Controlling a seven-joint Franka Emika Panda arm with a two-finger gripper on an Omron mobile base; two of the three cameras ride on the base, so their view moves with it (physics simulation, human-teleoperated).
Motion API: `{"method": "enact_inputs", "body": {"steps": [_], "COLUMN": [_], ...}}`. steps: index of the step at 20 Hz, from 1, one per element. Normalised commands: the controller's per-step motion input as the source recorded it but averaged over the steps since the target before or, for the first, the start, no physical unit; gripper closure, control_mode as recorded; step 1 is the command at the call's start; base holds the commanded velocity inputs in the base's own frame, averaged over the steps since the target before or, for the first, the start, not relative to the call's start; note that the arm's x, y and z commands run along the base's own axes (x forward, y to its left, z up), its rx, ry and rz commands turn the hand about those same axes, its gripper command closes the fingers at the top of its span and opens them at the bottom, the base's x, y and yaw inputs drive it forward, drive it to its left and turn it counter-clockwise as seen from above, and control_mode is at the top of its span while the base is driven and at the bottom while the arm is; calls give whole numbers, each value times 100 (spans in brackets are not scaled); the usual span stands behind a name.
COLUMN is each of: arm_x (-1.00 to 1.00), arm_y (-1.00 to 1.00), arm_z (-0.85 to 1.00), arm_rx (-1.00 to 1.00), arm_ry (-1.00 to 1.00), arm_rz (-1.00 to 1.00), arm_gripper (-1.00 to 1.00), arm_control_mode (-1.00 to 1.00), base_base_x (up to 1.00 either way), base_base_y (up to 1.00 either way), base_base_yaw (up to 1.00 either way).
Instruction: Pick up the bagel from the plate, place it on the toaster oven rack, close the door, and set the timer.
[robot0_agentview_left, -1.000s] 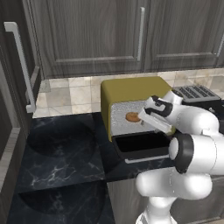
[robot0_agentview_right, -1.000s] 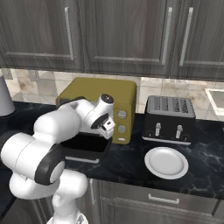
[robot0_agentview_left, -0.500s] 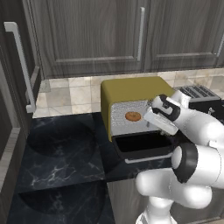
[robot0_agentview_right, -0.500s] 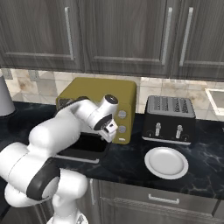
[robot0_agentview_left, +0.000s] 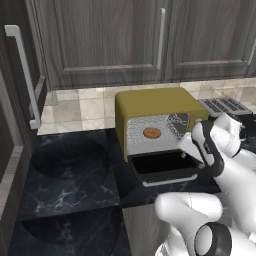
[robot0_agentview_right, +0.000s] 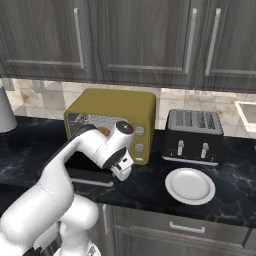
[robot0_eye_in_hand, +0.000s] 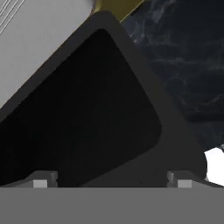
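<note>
Hanging wide open and empty above the lowered door, the gripper faces its dark glass, while the bagel sits behind on the rack.

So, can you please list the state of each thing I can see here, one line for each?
bagel: lying on the rack, inside the oven.
rack: inside the cavity, carrying the bagel.
door: open, folded down flat.
toaster oven: open at the front.
plate: empty, on the counter.
gripper: open, holding nothing, above the door.
</note>
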Motion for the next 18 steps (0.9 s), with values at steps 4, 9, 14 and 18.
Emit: {"method": "enact_inputs", "body": {"steps": [4, 9, 14, 18], "arm_x": [-48, -12, 0, 0], "arm_y": [0, -2, -19, -26], "arm_z": [0, 0, -1, -5], "arm_rx": [0, 1, 3, 3], "arm_ry": [0, 0, -3, -3], "arm_rz": [-5, 0, 0, 0], "arm_gripper": [-100, -100, -100, -100], "arm_control_mode": [-100, -100, -100, -100], "base_base_x": [0, 0, 0, 0], "base_base_y": [0, 0, 0, 0], "base_base_yaw": [0, 0, 0, 0]}}
